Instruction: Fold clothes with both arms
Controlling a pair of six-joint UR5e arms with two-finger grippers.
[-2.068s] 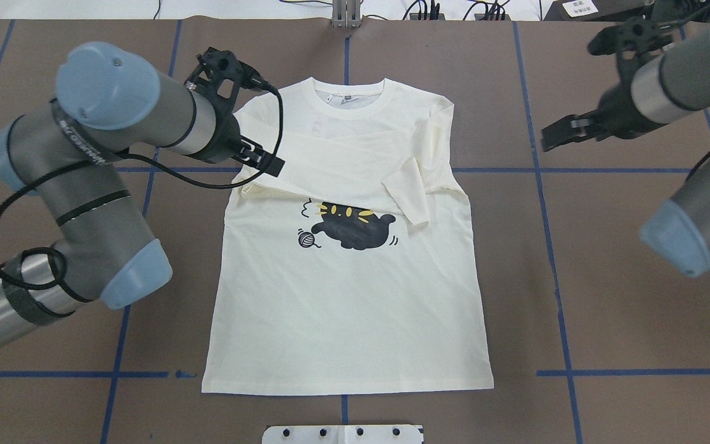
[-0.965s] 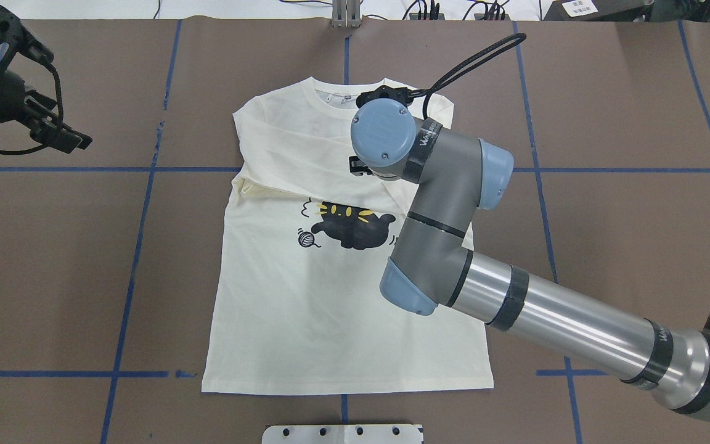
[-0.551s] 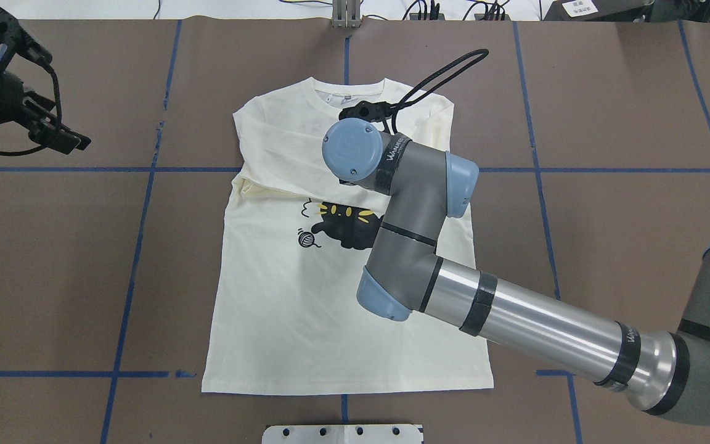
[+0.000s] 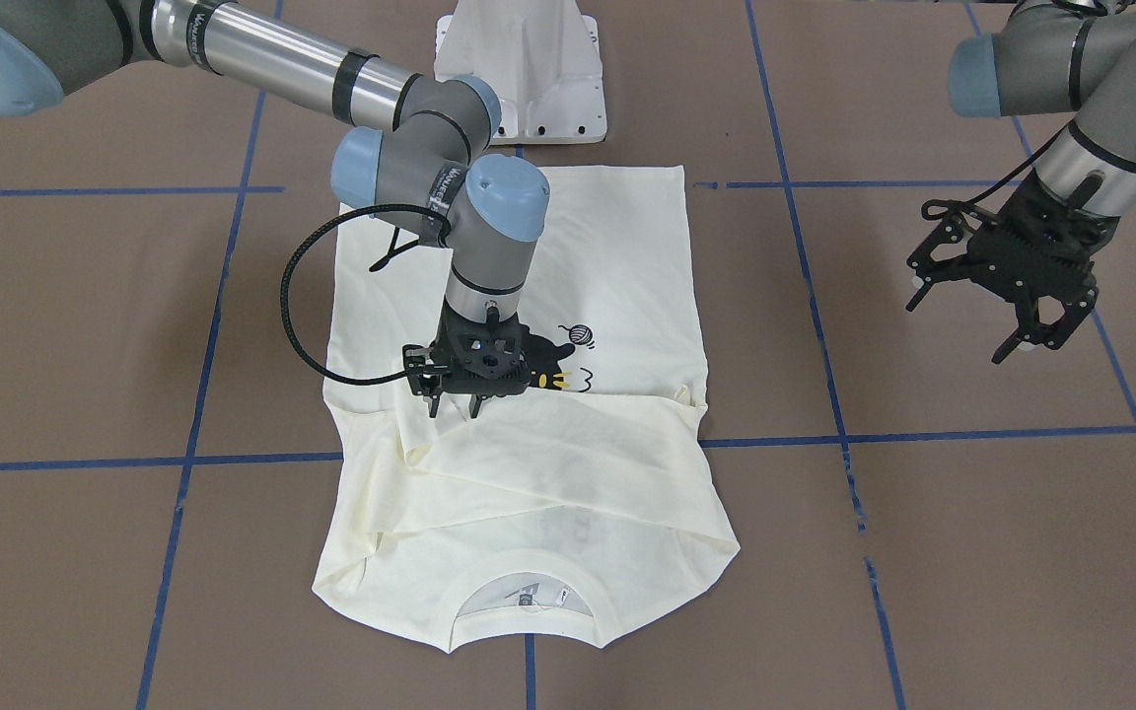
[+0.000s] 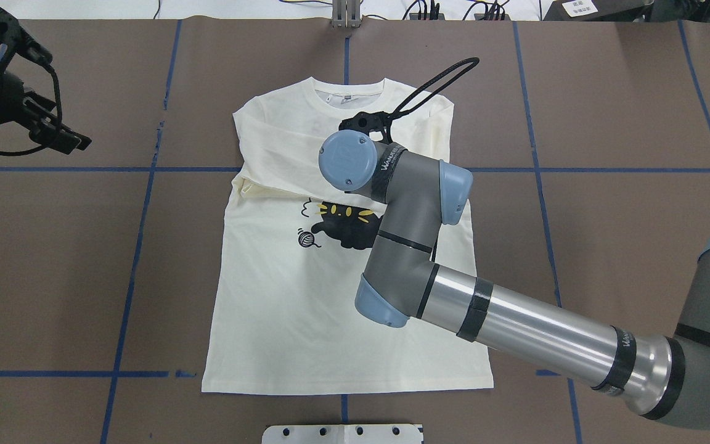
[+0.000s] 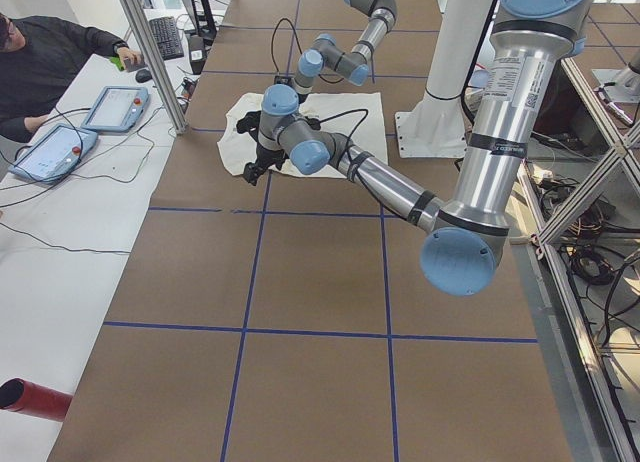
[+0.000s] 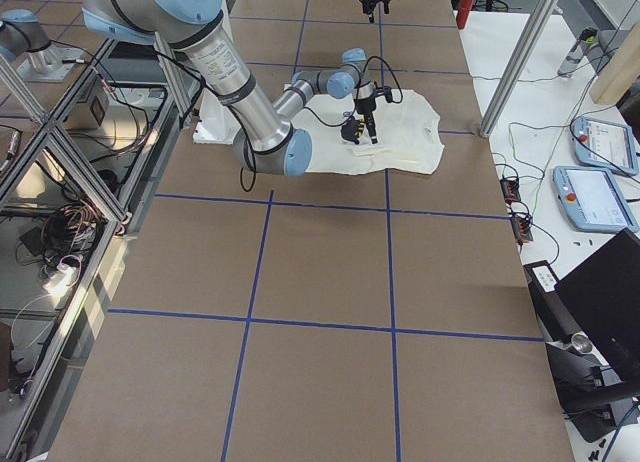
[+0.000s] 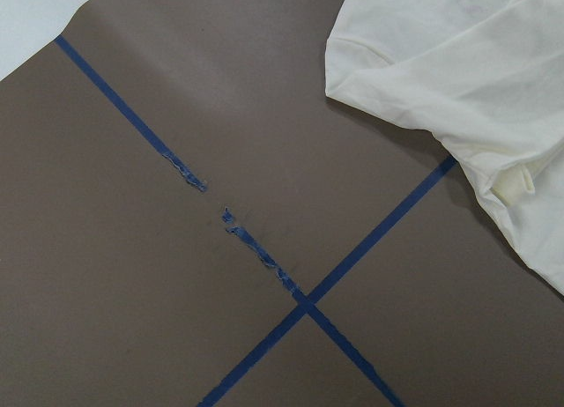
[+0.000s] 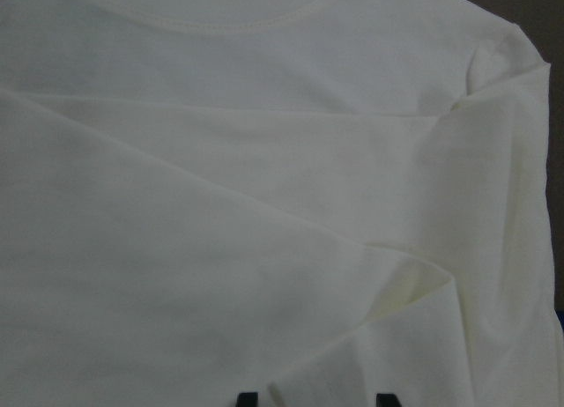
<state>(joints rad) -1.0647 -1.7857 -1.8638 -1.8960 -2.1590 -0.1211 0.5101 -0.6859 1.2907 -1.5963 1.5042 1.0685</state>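
- I saw the T-shirt [image 5: 281, 296] flat mid-worktop [image 5: 607, 216], collar toward 12 o'clock.
- There, the right jaws stood parted, tips down at its folded sleeves.
- Out at 10 o'clock, the left jaws hung spread, clear of it.

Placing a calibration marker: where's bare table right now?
Bare table between the T-shirt and the left gripper, also beyond the right arm. Crowded: right gripper at the folded sleeves, its arm crossing the hem.
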